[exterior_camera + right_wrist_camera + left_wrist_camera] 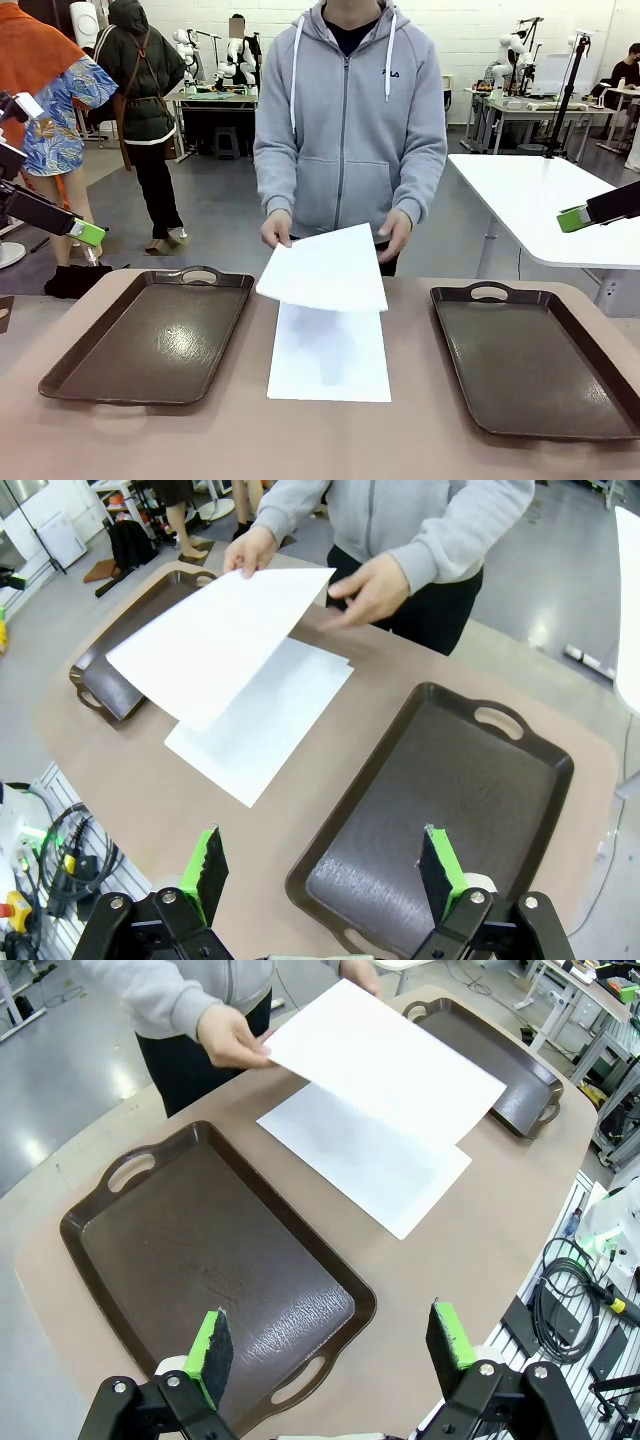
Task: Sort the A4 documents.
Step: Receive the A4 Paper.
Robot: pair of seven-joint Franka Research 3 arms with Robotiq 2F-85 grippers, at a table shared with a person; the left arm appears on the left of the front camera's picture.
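At least two white A4 sheets lie flat on the table's middle, between two brown trays. A person in a grey hoodie holds another sheet point(325, 268) by its far edge, tilted above the flat ones; the same sheets show in the left wrist view as lifted sheet point(385, 1060) and flat sheets point(365, 1160), and in the right wrist view as lifted sheet point(215, 640) and flat sheets point(265, 725). My left gripper point(330, 1350) is open, high above the left tray. My right gripper point(325, 870) is open, high above the right tray. Both hold nothing.
Left tray point(70, 375) and right tray point(470, 410) are bare, handles at both ends. The person's hands point(275, 230) are at the table's far edge. Cables and gear point(570, 1290) lie beside the table. A white table point(540, 200) stands at the back right.
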